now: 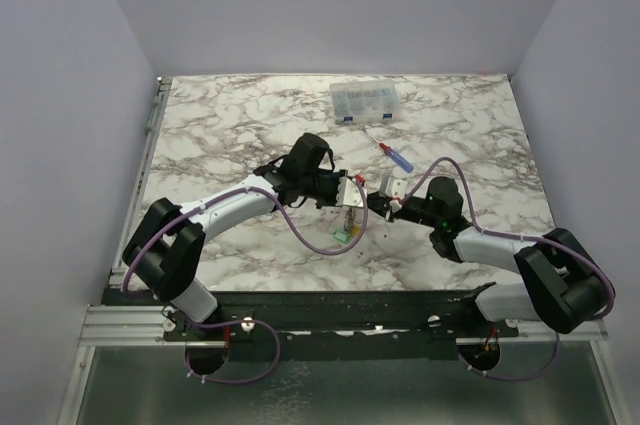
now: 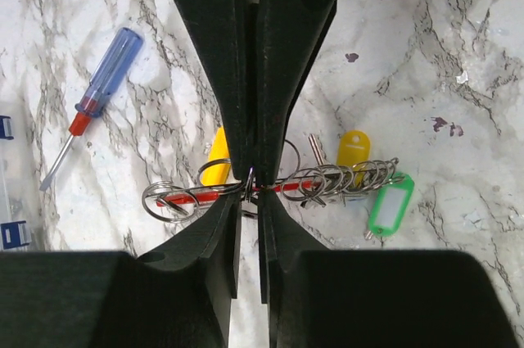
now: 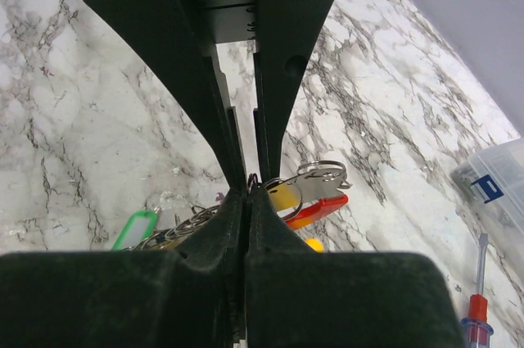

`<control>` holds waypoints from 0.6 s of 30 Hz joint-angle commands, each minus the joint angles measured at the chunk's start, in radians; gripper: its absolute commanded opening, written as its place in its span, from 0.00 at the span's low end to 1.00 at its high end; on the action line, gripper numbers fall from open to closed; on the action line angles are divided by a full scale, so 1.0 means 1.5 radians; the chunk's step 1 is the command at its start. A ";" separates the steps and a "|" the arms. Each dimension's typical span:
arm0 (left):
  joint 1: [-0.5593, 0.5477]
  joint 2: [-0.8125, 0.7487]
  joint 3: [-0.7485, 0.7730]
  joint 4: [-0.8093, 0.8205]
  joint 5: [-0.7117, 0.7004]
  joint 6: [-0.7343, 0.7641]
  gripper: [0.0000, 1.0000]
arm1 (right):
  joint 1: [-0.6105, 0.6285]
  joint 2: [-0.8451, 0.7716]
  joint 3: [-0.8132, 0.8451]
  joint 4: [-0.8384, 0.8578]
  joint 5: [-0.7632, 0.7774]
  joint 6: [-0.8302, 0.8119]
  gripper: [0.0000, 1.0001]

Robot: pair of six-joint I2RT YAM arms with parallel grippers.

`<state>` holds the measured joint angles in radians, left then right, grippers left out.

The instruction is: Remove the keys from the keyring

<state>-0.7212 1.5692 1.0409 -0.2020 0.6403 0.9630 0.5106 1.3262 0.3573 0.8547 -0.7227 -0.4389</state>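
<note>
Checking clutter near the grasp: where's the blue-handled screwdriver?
Top view: the blue-handled screwdriver lies flat, right of centre, between the clear parts box and the right gripper.

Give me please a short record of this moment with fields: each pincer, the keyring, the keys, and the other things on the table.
left pincer: shut on the keyring, at its red band
right pincer: shut on a thin wire ring of the bunch
keys: hang on the keyring; yellow and green tags show
screwdriver: blue-and-red handle, lying on the table, apart from the bunch
parts box: clear, near the table's far edge
</note>
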 commanded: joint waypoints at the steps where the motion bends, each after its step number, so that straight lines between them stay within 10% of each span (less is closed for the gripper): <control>1: 0.001 0.010 -0.011 0.040 0.047 -0.027 0.16 | 0.003 0.017 -0.012 0.066 -0.021 0.014 0.01; 11: 0.003 -0.017 -0.016 0.050 0.018 -0.066 0.00 | 0.003 0.018 0.018 -0.015 -0.018 -0.004 0.02; 18: 0.001 -0.008 0.037 -0.037 -0.058 -0.017 0.00 | 0.001 -0.040 0.085 -0.265 0.019 -0.046 0.42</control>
<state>-0.7116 1.5692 1.0374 -0.1688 0.6048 0.8978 0.5106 1.3148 0.4393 0.6895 -0.7227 -0.4603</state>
